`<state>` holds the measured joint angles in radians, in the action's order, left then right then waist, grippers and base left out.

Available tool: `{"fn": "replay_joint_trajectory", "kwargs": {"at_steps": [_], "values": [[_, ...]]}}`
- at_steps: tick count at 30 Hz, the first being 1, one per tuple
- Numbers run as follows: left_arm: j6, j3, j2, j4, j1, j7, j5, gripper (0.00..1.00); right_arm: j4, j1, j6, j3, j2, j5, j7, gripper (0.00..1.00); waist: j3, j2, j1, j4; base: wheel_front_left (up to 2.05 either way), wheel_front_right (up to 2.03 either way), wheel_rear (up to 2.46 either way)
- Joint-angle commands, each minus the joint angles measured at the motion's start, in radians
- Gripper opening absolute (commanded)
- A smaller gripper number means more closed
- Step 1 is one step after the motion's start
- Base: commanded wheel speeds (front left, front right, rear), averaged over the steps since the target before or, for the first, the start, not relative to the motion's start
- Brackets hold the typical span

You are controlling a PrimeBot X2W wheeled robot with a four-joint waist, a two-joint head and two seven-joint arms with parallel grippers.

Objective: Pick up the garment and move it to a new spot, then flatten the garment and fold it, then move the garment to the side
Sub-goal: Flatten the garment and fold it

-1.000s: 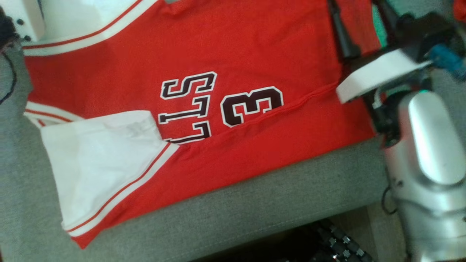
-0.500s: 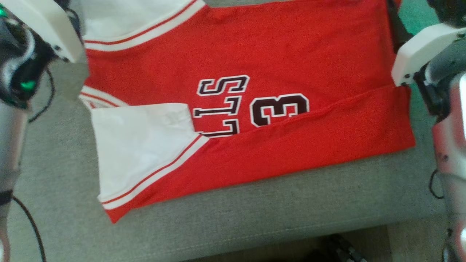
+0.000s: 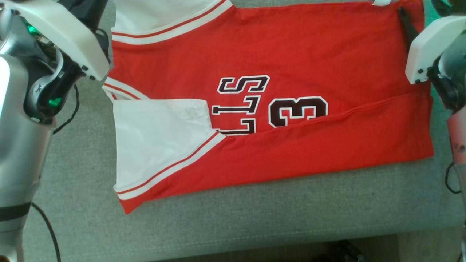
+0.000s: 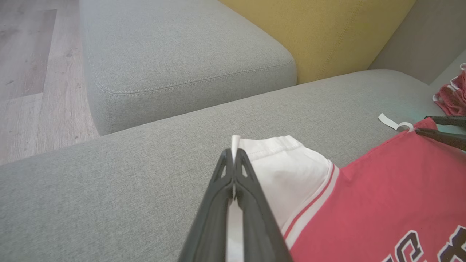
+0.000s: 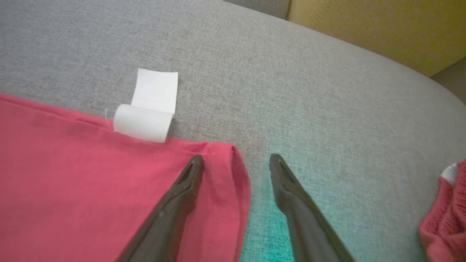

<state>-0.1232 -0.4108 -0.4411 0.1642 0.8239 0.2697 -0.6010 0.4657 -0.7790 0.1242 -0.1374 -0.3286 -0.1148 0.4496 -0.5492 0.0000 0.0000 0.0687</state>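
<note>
We see the shirt [image 3: 291, 54] lying flat on the sofa seat [image 3: 255, 225], with its near side folded over itself. From the head, the left gripper [image 4: 233, 160] is at 11 o'clock on the far sleeve. The right gripper [image 5: 236, 160] is at 1 o'clock, astride the far hem corner. In its wrist view, a label [image 5: 145, 120] lies at 10 o'clock and another cloth [image 5: 444, 218] at 4 o'clock, well apart.

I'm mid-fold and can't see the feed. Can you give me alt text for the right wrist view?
The open right gripper straddles the corner hem of a red fabric jersey, one side over the cloth and the other over the grey woven sofa cushion. A white curled tag sticks out from the jersey's edge nearby.
</note>
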Motion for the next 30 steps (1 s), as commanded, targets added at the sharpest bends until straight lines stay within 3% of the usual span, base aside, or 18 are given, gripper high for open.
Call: {"fn": "replay_joint_trajectory", "kwargs": {"at_steps": [1, 2, 5, 7, 15, 19, 30], "values": [[0.001, 0.035, -0.038, -0.036, 0.021, -0.006, -0.005, 0.0, -0.024, -0.011, 0.007, -0.014, -0.014, -0.006, 0.008, 0.73, 0.001, 0.0, 0.0, 0.0, 0.0, 0.0, 0.0], [0.001, 0.034, -0.038, -0.035, 0.021, -0.008, -0.005, 0.0, -0.024, -0.011, 0.007, -0.017, -0.016, -0.013, 0.011, 0.56, 0.002, 0.0, 0.0, -0.001, 0.0, 0.0, 0.0], [0.001, 0.032, -0.038, -0.033, 0.019, -0.011, -0.007, 0.0, -0.024, -0.01, 0.007, -0.02, -0.018, -0.03, 0.012, 0.29, 0.006, 0.0, 0.0, -0.001, 0.0, 0.0, 0.0], [0.002, 0.032, -0.04, -0.032, 0.018, -0.014, -0.007, 0.0, -0.021, -0.009, 0.007, -0.021, -0.018, -0.038, 0.008, 0.0, 0.009, 0.0, 0.0, -0.001, 0.0, 0.0, 0.0], [0.014, 0.051, -0.049, -0.065, -0.029, -0.067, -0.013, 0.0, -0.022, 0.006, 0.007, -0.008, -0.01, -0.059, -0.074, 0.0, 0.05, 0.0, 0.0, -0.002, 0.0, 0.0, 0.0], [0.04, 0.067, -0.061, -0.169, -0.147, -0.112, -0.024, 0.0, -0.068, 0.09, 0.007, -0.003, -0.012, -0.078, -0.133, 0.0, 0.102, 0.0, 0.0, -0.01, 0.0, 0.0, 0.0], [0.173, 0.078, -0.081, -0.491, -0.589, -0.174, -0.042, 0.0, -0.254, 0.407, 0.007, 0.11, 0.003, -0.089, -0.173, 0.0, 0.227, 0.0, 0.0, -0.034, 0.0, 0.0, 0.0]]}}
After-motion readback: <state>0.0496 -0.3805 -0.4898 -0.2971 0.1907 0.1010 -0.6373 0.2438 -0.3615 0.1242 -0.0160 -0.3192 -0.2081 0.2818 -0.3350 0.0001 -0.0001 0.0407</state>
